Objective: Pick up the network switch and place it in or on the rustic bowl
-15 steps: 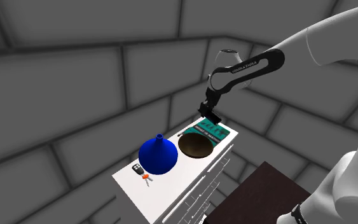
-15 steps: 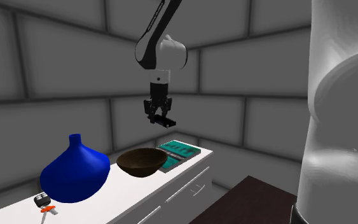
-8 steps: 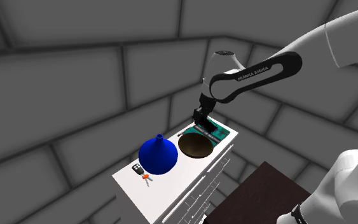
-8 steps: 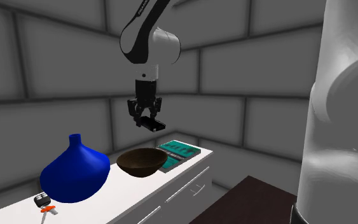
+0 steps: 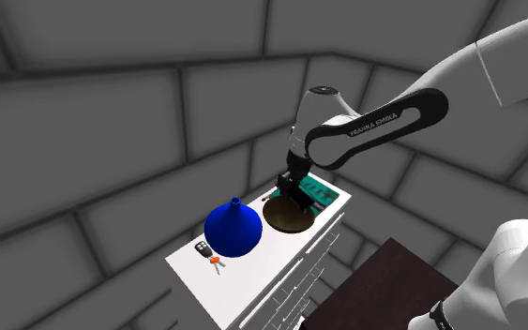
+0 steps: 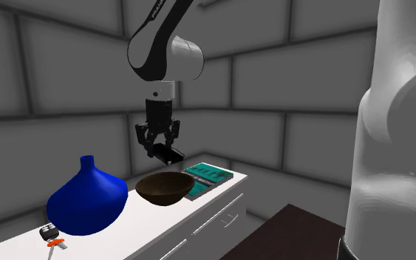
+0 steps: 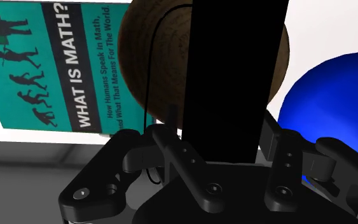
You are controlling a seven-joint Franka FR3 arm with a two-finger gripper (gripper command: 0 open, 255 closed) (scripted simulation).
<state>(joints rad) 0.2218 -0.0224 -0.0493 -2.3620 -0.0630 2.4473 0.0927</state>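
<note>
Both fingers of my claw (image 6: 162, 153) are clamped on the black network switch (image 7: 231, 76), which hangs in the air with me. It is right over the brown bowl (image 6: 163, 188), clear of the rim and touching nothing else. That bowl stands toward one end of the white counter (image 6: 140, 221), just beside a teal book (image 6: 210, 176) lying at the end edge. A blue vase (image 6: 88, 199) stands mid-counter, with a car key (image 6: 51, 235) near the opposite end.
</note>
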